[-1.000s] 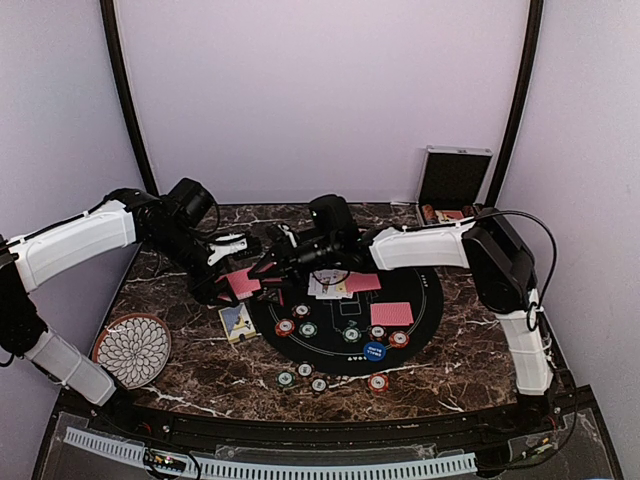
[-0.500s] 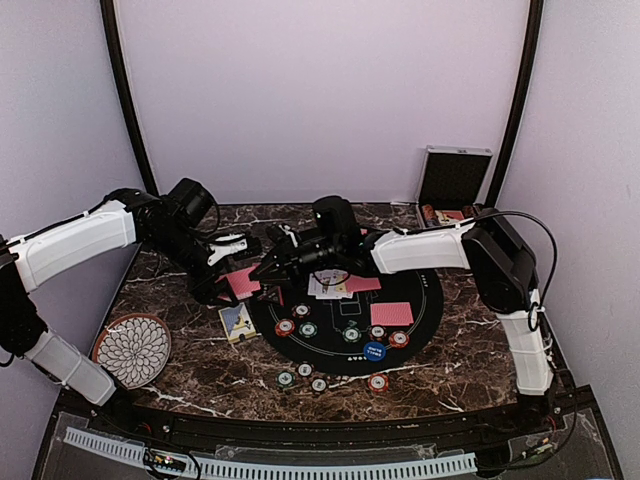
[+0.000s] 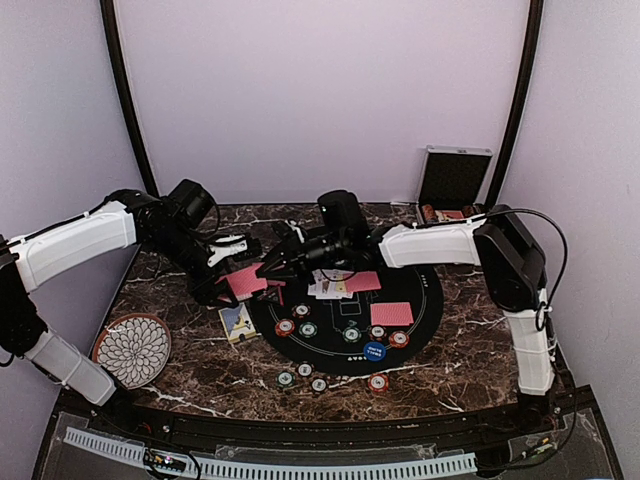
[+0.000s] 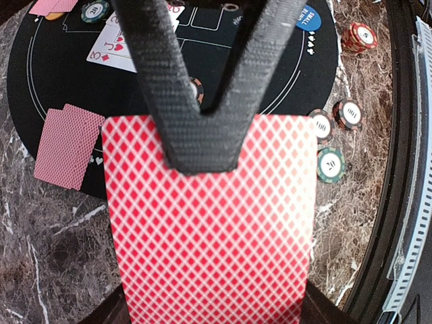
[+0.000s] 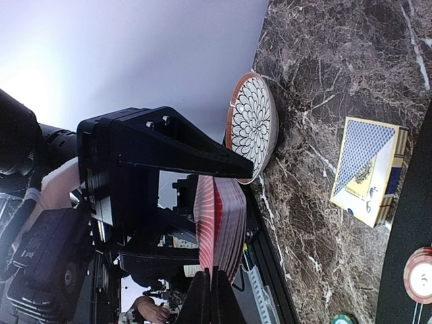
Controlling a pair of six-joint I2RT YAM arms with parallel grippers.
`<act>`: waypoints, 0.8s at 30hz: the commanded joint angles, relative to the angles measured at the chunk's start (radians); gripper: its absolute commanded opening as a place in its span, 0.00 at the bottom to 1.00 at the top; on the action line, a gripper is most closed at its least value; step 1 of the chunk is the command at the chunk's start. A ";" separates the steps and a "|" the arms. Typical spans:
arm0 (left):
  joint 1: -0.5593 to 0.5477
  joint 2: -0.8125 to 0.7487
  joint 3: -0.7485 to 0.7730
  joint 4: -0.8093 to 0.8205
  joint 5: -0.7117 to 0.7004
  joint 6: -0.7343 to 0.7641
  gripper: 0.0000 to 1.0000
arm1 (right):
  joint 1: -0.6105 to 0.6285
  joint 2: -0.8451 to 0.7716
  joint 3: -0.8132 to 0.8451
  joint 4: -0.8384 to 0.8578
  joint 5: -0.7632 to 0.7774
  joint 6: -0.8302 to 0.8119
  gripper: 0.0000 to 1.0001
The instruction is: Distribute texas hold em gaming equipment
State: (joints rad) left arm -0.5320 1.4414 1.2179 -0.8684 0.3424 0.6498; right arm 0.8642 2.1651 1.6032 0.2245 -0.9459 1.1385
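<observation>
The left gripper (image 3: 226, 279) is clamped on the deck (image 4: 216, 229). The red backs face its camera, and the long axis points straight out from its fingers. The right gripper (image 4: 202, 152) is closed, with its tips on the deck's far end. Whether they pinch it I cannot tell.

Your plate (image 3: 132, 348) lay front-left on the counter (image 3: 200, 385), card box (image 3: 236, 321) left of the mat (image 3: 430, 300), chips (image 3: 350, 334) on it, cards (image 3: 245, 282) over its left edge, case (image 3: 455, 180) back-right.

Marble table (image 3: 215, 375) bears mat (image 3: 325, 353), plate (image 3: 130, 348) (flower-patterned), card box (image 3: 237, 322), chips (image 3: 377, 382).
</observation>
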 commanded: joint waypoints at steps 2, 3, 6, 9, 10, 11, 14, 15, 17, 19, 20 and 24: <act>0.006 -0.027 -0.007 -0.009 0.005 -0.001 0.00 | -0.032 -0.070 -0.029 -0.028 -0.020 -0.040 0.00; 0.005 -0.027 -0.008 -0.009 0.005 -0.001 0.00 | -0.040 -0.079 -0.036 -0.037 -0.020 -0.046 0.00; 0.005 -0.027 -0.011 -0.010 0.003 -0.001 0.00 | -0.065 -0.103 -0.064 -0.044 -0.024 -0.057 0.00; 0.006 -0.027 -0.016 -0.007 0.000 0.000 0.00 | -0.095 -0.130 -0.101 -0.042 -0.031 -0.064 0.00; 0.006 -0.027 -0.017 -0.006 -0.002 -0.001 0.00 | -0.105 -0.140 -0.114 -0.044 -0.032 -0.068 0.00; 0.006 -0.027 -0.018 -0.006 -0.004 -0.001 0.00 | -0.117 -0.150 -0.125 -0.052 -0.031 -0.076 0.00; 0.006 -0.026 -0.021 -0.007 -0.005 -0.001 0.00 | -0.158 -0.186 -0.170 -0.065 -0.024 -0.095 0.00; 0.006 -0.027 -0.022 -0.005 -0.005 -0.001 0.00 | -0.172 -0.197 -0.186 -0.072 -0.024 -0.103 0.00; 0.006 -0.026 -0.025 -0.005 -0.008 -0.001 0.00 | -0.206 -0.218 -0.216 -0.100 -0.020 -0.133 0.00; 0.006 -0.026 -0.029 -0.003 -0.009 -0.001 0.00 | -0.242 -0.236 -0.237 -0.145 -0.011 -0.181 0.00; 0.006 -0.025 -0.031 -0.002 -0.009 0.000 0.00 | -0.260 -0.242 -0.250 -0.161 -0.009 -0.192 0.00; 0.006 -0.020 -0.039 0.004 -0.009 -0.002 0.00 | -0.339 -0.264 -0.283 -0.271 0.024 -0.294 0.00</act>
State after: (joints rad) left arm -0.5320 1.4414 1.1950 -0.8627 0.3286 0.6498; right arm 0.5877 1.9446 1.3495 0.0677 -0.9577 0.9680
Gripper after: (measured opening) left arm 0.682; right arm 0.006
